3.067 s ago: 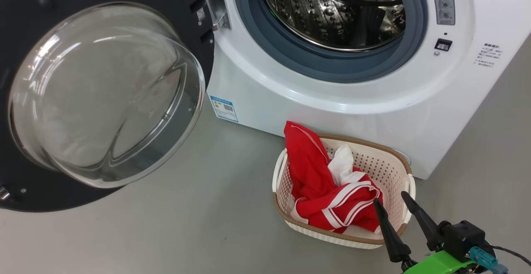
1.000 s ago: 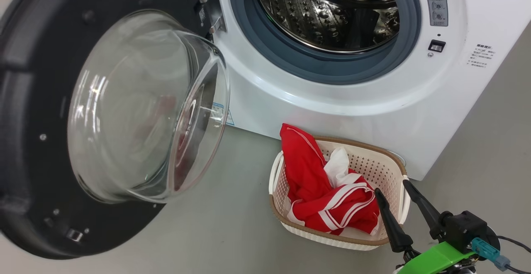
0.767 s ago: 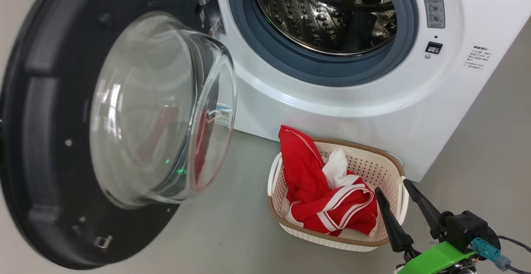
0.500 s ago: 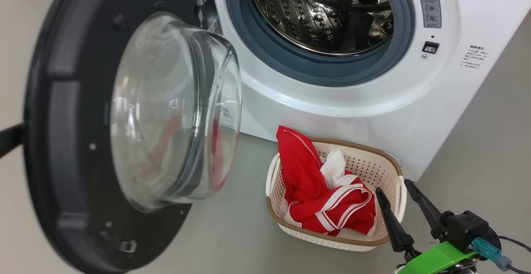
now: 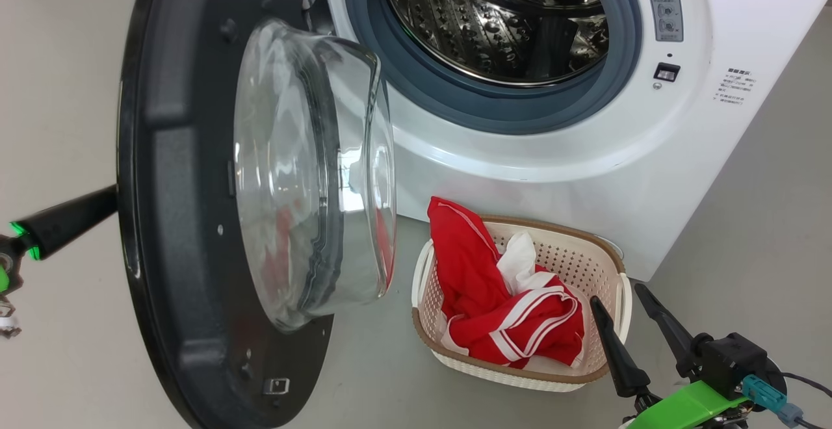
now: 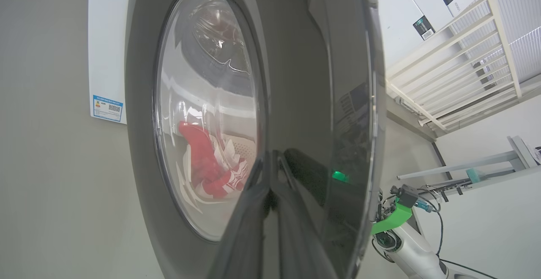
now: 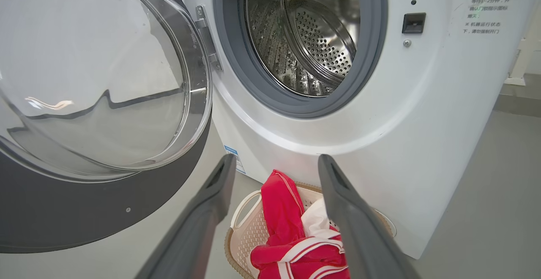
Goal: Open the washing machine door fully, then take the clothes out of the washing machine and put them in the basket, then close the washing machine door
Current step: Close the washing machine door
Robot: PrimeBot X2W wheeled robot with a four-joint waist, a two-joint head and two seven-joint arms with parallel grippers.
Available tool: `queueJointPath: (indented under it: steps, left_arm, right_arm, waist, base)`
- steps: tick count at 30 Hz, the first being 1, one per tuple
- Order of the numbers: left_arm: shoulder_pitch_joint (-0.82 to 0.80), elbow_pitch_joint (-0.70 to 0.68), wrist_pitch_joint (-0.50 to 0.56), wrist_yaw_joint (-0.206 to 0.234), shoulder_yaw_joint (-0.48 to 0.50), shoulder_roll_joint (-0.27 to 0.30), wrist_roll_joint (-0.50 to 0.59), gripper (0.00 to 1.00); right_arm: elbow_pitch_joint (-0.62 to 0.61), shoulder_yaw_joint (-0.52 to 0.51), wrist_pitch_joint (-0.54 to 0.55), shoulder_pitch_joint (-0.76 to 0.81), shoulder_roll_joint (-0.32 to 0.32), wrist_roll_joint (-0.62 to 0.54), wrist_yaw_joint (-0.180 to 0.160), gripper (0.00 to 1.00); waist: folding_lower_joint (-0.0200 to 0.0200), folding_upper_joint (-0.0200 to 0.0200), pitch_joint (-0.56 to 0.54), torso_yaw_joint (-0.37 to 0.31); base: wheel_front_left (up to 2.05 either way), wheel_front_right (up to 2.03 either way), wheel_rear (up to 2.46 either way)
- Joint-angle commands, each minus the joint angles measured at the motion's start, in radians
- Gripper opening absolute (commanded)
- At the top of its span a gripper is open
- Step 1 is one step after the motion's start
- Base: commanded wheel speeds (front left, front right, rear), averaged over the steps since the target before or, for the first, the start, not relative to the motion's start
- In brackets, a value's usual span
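The washing machine stands with its steel drum exposed and bare. Its black washing machine door hangs about half swung, nearly edge-on, glass bowl facing the machine. My left gripper is shut, its dark fingers pressed tip-first against the door's outer face; in the left wrist view that gripper touches the glossy door. The red and white clothes lie in the basket on the floor before the machine. My right gripper hovers open by the basket's right end, holding nothing; the right wrist view shows it above the clothes.
Grey floor surrounds the machine, with free room to the right. A blue label sits low on the machine's front. Behind the door, the left wrist view shows a white railing and my right arm.
The door has swung from wide open toward the machine, now about halfway. My left gripper's fingers have come into the head view behind it. The right gripper has stayed put.
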Motion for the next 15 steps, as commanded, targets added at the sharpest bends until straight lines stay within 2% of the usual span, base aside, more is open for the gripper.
queueJointPath:
  steps: [1,9,14,15]
  left_arm:
    - [-0.031,-0.031,-0.012,-0.007,0.041,0.042,0.011,0.0]
    - [-0.007,0.016,-0.097,-0.007,0.038,0.027,0.058,0.0]
    - [0.041,0.046,-0.187,-0.007,0.024,0.007,0.081,0.0]
    - [0.053,0.052,-0.202,-0.007,0.022,0.005,0.085,0.03]
  right_arm:
    - [-0.025,0.02,-0.006,-0.013,-0.004,0.007,0.007,1.0]
    - [-0.027,0.023,-0.006,-0.012,0.004,0.006,0.007,1.0]
    - [-0.021,0.043,-0.006,-0.009,0.011,0.012,0.007,1.0]
    - [-0.02,0.046,-0.006,-0.007,0.013,0.014,0.007,1.0]
  waist:
    - [0.0,0.0,0.0,-0.001]
    - [0.0,0.0,-0.007,0.001]
    - [0.0,0.0,-0.028,0.007]
    - [0.0,0.0,-0.033,0.008]
  base:
    - [0.0,0.0,0.0]
    - [0.0,0.0,0.0]
    - [0.0,0.0,0.0]
    - [0.0,0.0,0.0]
